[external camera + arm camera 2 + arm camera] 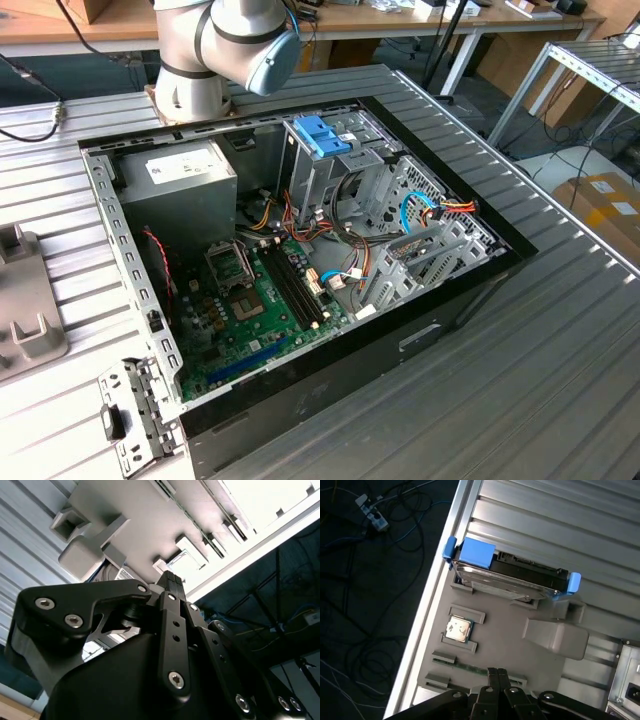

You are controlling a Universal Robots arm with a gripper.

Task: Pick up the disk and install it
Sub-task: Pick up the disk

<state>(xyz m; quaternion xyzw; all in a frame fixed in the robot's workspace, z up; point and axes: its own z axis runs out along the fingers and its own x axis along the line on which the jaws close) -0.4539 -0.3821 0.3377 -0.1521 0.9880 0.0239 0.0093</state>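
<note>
Gripper (496, 671) is closed, the two black metal fingertips pressed together with nothing between them. It hangs above the matte grey moulded fixture plate (495, 625), on the side of the plate opposite the disk (512, 577) and well apart from it. One disk: flat rectangular shiny silver-grey metal body with a dark side edge and a blue plastic bracket showing at both ends. It sits on the plate in low raised grey clips, tilt hard to judge. Also on the plate: one small square processor chip (458, 630) with a metallic lid in its own recess between disk and gripper, and one chunky grey wedge-shaped block (555, 637) near the disk's end. The plate lies on a ribbed aluminium table (560, 510). In the exterior view, one open black computer case (330, 370) stands just beside the plate, holding one green motherboard (250, 310), one grey power-supply box (180, 175) and one light-blue ribbed latch (325, 135).
</note>
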